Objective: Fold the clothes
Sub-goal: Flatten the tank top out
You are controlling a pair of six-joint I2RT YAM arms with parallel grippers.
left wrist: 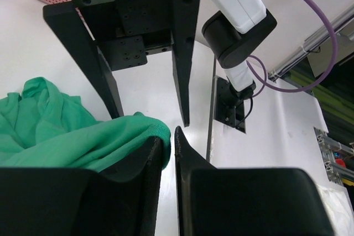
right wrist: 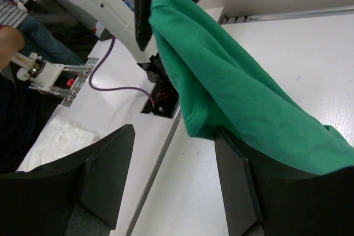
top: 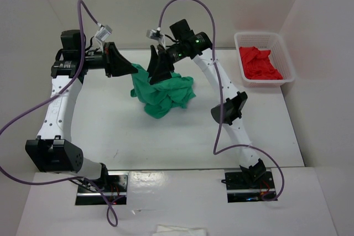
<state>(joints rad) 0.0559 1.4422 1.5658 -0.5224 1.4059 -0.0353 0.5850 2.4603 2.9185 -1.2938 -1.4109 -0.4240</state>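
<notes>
The green T-shirt (top: 166, 95) sits bunched in the middle of the desk (top: 110, 136), towards its far side, with one edge lifted up and to the left. The left pincer (left wrist: 168, 134) is closed on that raised edge, a fold pinched between its jaws. The right pincer (right wrist: 174, 136) stands just beside it, jaws wide apart. Cloth is behind one finger (right wrist: 235, 192) but not clamped. The slack heap lies below and to the right of both, so the right arm looks better placed for a second hold.
</notes>
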